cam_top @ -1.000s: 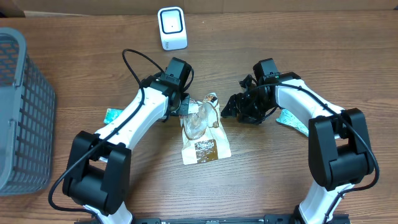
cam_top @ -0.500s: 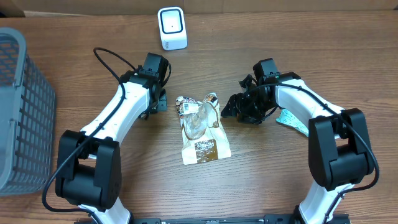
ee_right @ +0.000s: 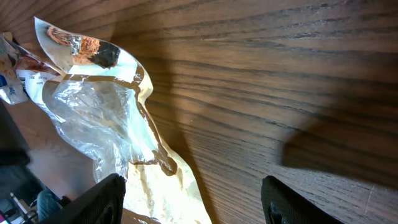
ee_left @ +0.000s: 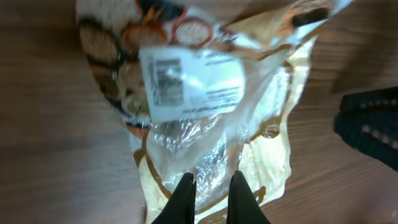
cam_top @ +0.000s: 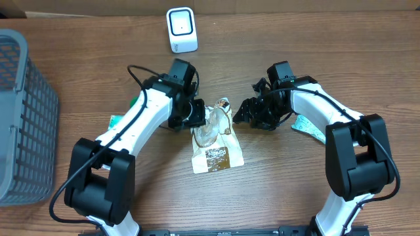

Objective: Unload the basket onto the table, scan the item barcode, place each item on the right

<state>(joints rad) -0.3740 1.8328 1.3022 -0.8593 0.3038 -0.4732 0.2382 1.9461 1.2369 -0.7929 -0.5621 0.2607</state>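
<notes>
The white label (ee_left: 193, 84) on the bag (ee_left: 267, 134) seems unreadable.

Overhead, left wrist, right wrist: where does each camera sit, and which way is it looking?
Overhead: fixed above, looking straight down on the brown wooden table; both white arms, the left gripper and right gripper show.
Left wrist: on the left arm, looking down past its dark fingers at the crinkly clear-and-tan plastic packet and its white barcode label.
Right wrist: on the right arm, looking steeply down at the table; its dark fingers flank the bottom edge.
Shared: all three see the packet.
</notes>
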